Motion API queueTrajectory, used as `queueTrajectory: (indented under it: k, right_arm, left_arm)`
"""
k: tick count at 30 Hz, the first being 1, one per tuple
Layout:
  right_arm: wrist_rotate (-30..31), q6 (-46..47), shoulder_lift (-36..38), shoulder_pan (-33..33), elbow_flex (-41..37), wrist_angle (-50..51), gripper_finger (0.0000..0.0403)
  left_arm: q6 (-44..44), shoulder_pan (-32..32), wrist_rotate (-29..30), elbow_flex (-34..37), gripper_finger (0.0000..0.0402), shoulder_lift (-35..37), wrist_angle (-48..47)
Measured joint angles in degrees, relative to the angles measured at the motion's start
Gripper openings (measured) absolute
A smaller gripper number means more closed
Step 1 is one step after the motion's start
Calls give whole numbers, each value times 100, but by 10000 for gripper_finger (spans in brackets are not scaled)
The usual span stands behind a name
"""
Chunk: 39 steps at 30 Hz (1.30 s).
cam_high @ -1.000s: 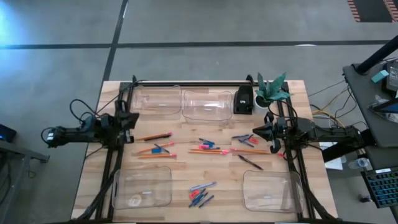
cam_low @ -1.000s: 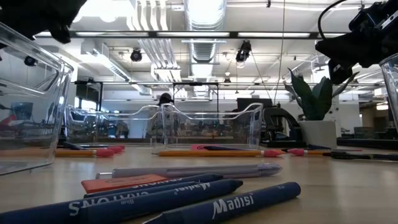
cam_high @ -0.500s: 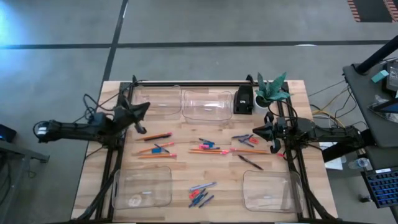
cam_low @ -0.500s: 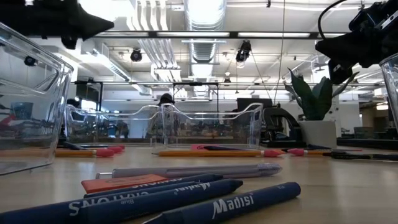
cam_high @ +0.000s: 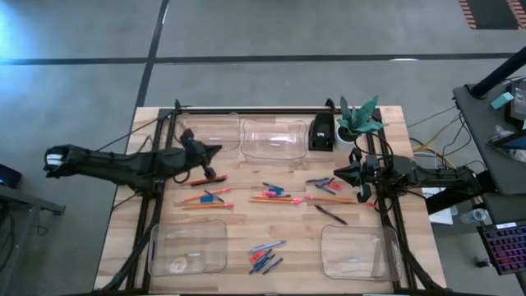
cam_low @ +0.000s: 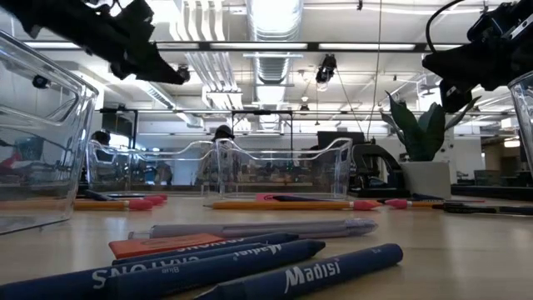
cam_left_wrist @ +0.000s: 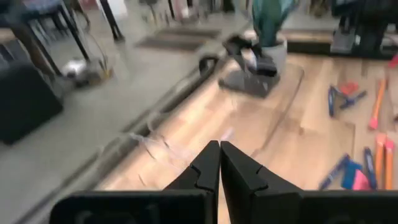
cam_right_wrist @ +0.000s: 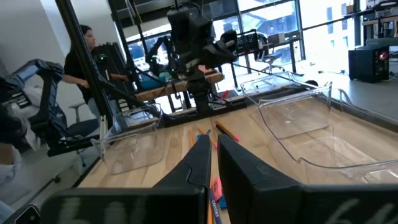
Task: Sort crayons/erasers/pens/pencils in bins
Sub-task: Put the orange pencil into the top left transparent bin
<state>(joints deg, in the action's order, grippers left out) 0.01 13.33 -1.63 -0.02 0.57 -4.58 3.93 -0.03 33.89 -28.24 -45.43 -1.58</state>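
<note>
Orange pencils (cam_high: 203, 179) lie across the table's middle, with another pencil (cam_high: 333, 198) to the right. Blue crayons (cam_high: 267, 261) lie near the front, close up in the low view (cam_low: 300, 275). Small erasers (cam_high: 210, 197) and a black pen (cam_high: 331, 215) lie among them. Four clear bins stand at far left (cam_high: 205, 131), far middle (cam_high: 275, 140), near left (cam_high: 187, 247) and near right (cam_high: 353, 251). My left gripper (cam_high: 215, 151) is shut and empty above the table by the far-left bin's near edge; its shut fingers show in the left wrist view (cam_left_wrist: 219, 152). My right gripper (cam_high: 337, 174) is shut and empty at the right.
A small black box (cam_high: 322, 131) and a potted plant (cam_high: 359, 119) stand at the far right. Metal frame rails (cam_high: 148, 222) run along both table sides. A person (cam_right_wrist: 84, 59) sits beyond the table's left side.
My left gripper has swung from the table's left edge toward the right and the middle, the arm stretching out over the table. It has stayed shut and empty. No object has moved.
</note>
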Motion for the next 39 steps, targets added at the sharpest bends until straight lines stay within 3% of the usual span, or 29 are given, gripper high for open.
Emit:
queueTrajectory:
  k: [6,13,16,31,39]
  right_arm:
    - [0,0,-1,0,-1,0,22]
    - [0,1,-2,-1,-1,0,22]
    - [-1,1,-1,-1,-1,0,22]
    - [0,-1,-2,1,-1,0,22]
    - [0,1,-2,0,1,0,22]
  left_arm:
    - [703,1,-743,-636,0,-852,-1194]
    - [1053,1,-2002,-1073,0,-1639,-1962]
    - [1084,0,-2258,-1138,0,-1864,-2135]
    - [2512,33,-2309,-1077,0,-2314,-3167]
    - [3070,33,-2060,-1074,0,-2822,-3195]
